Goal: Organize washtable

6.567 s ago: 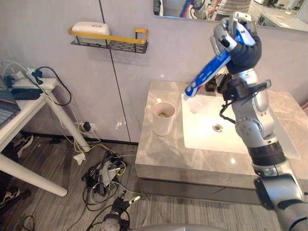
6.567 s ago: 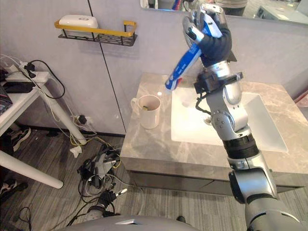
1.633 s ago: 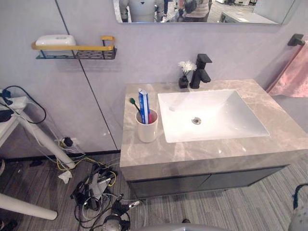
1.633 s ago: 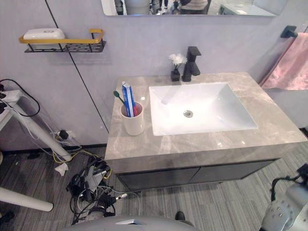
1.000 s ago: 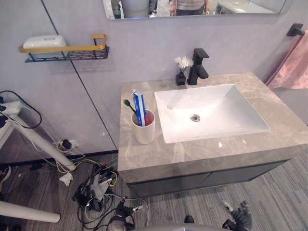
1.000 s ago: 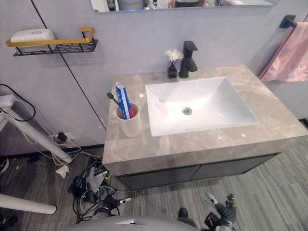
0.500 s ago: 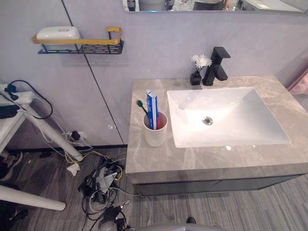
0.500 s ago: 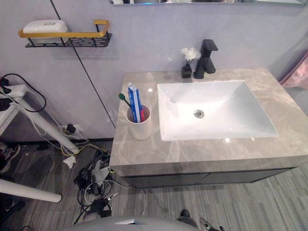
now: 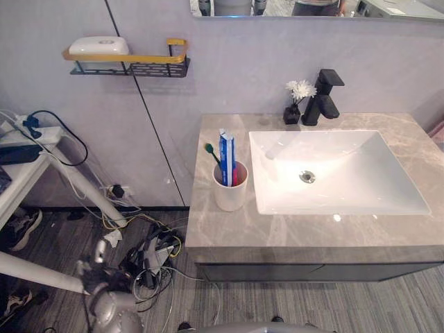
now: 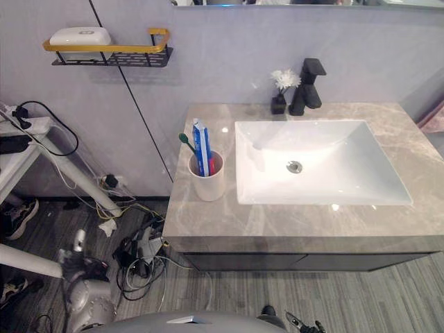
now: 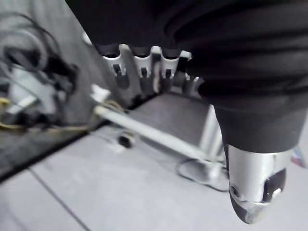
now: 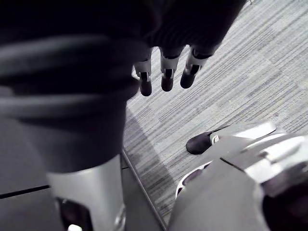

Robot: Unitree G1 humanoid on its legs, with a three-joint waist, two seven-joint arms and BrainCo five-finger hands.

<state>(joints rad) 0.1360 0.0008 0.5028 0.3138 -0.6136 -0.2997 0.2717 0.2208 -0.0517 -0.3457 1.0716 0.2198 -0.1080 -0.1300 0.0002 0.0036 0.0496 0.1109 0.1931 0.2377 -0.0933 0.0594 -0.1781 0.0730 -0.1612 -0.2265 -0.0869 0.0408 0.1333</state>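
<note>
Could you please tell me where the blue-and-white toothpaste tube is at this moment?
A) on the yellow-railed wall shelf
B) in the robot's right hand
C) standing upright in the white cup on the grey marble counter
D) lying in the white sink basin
C: the blue-and-white toothpaste tube stands upright in the white cup on the grey marble counter, beside a green toothbrush, left of the white sink basin.

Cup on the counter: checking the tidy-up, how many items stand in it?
3: a blue toothpaste tube upright, a green-headed toothbrush leaning on its left, a red item low on its right. More may hide inside.
</note>
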